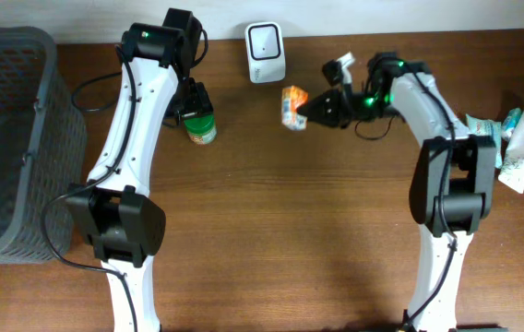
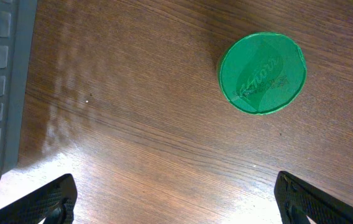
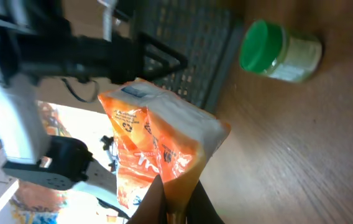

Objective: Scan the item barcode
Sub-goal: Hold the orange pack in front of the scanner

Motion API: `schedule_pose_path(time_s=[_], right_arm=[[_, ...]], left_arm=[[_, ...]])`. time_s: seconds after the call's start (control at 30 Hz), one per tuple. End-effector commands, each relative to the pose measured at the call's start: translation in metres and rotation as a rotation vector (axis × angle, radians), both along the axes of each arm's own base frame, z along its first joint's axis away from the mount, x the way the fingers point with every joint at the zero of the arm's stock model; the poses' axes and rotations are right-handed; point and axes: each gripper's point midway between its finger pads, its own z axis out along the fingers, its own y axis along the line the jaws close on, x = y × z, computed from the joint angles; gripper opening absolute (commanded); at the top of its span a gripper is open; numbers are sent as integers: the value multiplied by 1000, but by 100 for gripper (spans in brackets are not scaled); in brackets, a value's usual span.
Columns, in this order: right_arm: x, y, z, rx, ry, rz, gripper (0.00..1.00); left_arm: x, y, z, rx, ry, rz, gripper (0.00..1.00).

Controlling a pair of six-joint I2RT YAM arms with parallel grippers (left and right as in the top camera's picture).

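We note the orange packet [image 1: 293,106] toward the back of the table [image 1: 290,231], right of centre, pinched at one end by the right gripper [image 1: 315,111], whose jaws are clamped tight on it. In the right wrist view the packet [image 3: 158,143] rises from the dark fingertips at the bottom edge, crumpled, orange with white print and a pale upper side; no barcode is legible to us on the faces that show. The packet sits just in front and slightly right of the white scanner [image 1: 266,53], which stands upright at the table's back edge; the two are near but apart. The packet is held clear of the wood. Left of the packet stands a green-lidded jar [image 1: 200,127], upright, seen from straight above in the left wrist view [image 2: 262,73] and lying across the frame in the right wrist view [image 3: 280,50]. The left gripper [image 1: 191,97] hovers over that jar with jaws spread wide, its fingers [image 2: 55,199] at the two lower corners of its camera view, holding nothing. A grey mesh basket [image 1: 4,138] fills the table's left edge. Several tubes [image 1: 516,138] lie bunched at the far right edge.
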Motion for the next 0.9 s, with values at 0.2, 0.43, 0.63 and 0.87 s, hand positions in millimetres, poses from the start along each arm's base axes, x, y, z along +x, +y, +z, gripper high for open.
schedule_pose_path(time_s=[0.2, 0.43, 0.63, 0.87], right_arm=[[-18, -5, 109, 42, -525, 3, 4], [-32, 3, 131, 49, -613, 23, 4], [-34, 11, 128, 40, -648, 45, 4], [-36, 14, 122, 11, -621, 53, 4]], left_arm=[[3, 2, 6, 8, -20, -5, 99], [3, 2, 6, 8, -20, -5, 99], [3, 2, 6, 8, -20, -5, 99], [3, 2, 6, 8, -20, -5, 99]])
